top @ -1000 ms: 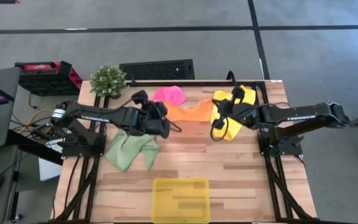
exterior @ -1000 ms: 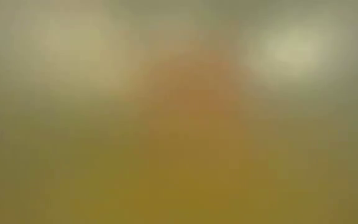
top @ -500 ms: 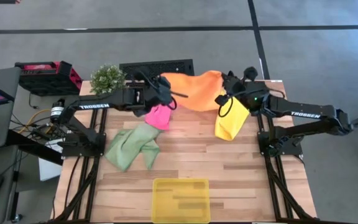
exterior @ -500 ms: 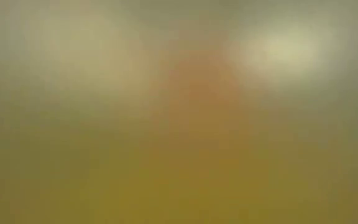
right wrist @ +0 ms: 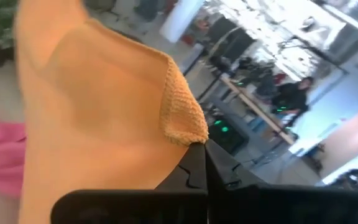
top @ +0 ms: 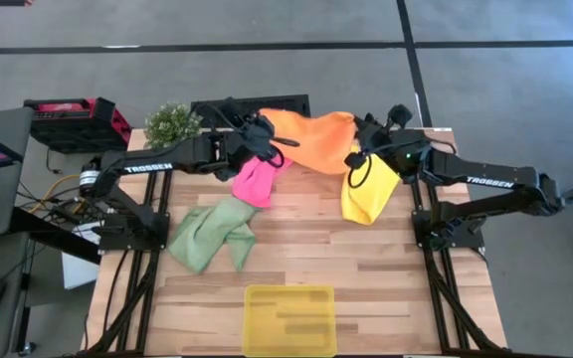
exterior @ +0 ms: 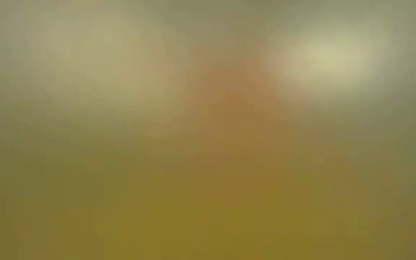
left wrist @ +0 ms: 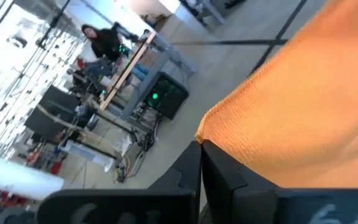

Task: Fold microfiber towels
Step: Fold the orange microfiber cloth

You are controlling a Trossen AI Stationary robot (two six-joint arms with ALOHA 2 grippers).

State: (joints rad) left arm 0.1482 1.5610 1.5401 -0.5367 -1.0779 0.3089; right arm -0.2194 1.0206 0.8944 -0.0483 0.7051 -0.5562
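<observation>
The orange towel (top: 311, 139) is spread in the air between my two grippers at the table's far edge. My left gripper (top: 267, 136) is shut on its left end and my right gripper (top: 358, 139) on its right end. The pink towel (top: 257, 182) shows under the left end and the yellow towel (top: 369, 191) under my right gripper. I cannot tell whether these two hang or lie on the table. The pale green towel (top: 210, 237) lies crumpled on the table at the left. The low view is only a blur. My left gripper pinches a corner of the orange towel (left wrist: 211, 134) between its two shut fingers. The towel is lifted clear and runs from this corner toward my right gripper. My right gripper pinches the opposite top corner of the orange towel (right wrist: 182, 127) between its two shut fingers, with the hemmed edge bunched at the fingertips. The towel hangs below this corner, spread wide toward my left gripper.
A translucent yellow tray (top: 288, 319) stands at the table's near edge in the middle. A small potted plant (top: 172, 124) stands at the far left corner, beside my left arm. Bare wood lies between the towels and the tray.
Both grippers have risen and gone toward the table's far edge with the orange towel, which has come up off the table and spread out between them. The near part of the pink towel has come into view, and the yellow towel now shows longer beneath my right gripper.
</observation>
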